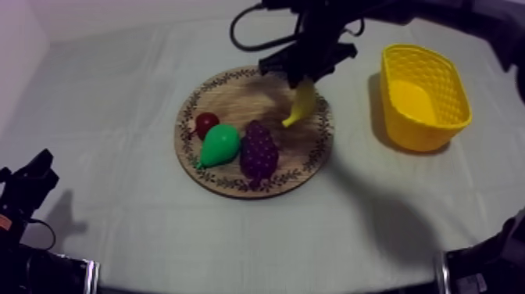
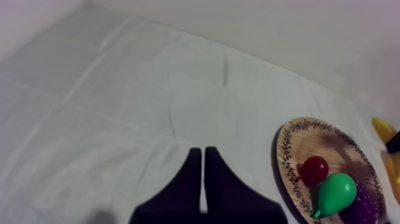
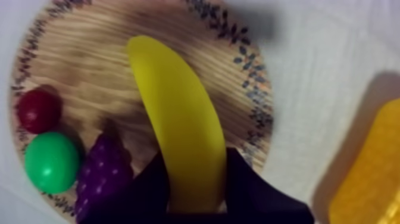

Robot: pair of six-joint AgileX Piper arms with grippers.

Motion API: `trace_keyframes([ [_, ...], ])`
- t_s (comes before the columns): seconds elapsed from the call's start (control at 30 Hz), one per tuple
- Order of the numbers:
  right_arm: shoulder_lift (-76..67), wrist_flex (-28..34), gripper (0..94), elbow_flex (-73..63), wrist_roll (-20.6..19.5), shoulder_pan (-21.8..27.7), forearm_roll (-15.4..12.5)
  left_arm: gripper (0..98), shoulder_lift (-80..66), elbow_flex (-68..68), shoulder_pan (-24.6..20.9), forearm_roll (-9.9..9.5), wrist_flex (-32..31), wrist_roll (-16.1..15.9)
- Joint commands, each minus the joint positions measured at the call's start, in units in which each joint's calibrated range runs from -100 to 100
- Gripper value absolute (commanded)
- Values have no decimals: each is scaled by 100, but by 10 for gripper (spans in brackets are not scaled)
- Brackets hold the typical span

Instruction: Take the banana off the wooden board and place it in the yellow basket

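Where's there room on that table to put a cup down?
Bare cloth: widest between the wooden board and the left gripper, also in front of the board. Crowded: the board's pear, grapes and small red fruit; the right gripper holds the banana over its side nearest the yellow basket.

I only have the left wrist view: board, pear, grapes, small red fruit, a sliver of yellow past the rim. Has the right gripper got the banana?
Observer: Yes. The right gripper is shut on the banana, a finger on each side of one end.
Operator: Is it clear of the board?
Observer: From the top view it hangs over the wooden board at the rim on the basket side; whether its tip touches, I cannot tell.
Operator: And the basket?
Observer: The yellow basket stands on the cloth apart from the board, nothing showing inside.
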Motion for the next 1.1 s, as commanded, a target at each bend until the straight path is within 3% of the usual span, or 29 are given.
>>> trace_keyframes([
  [0.0, -493, 200, 181, -14, 37, -7, 58, 1, -3, 3, -1, -1, -2, -1],
  [0.27, -1839, 828, 184, -55, 241, 66, 165, 1, -3, 3, -1, -1, -2, -1],
  [0.53, -3117, 970, 187, 252, 566, 509, 142, 1, -3, 3, -1, -1, -2, -1],
  [1.07, -4495, 362, 194, 1998, 1040, 1773, 24, 1, -3, 3, -1, -1, -2, -1],
])
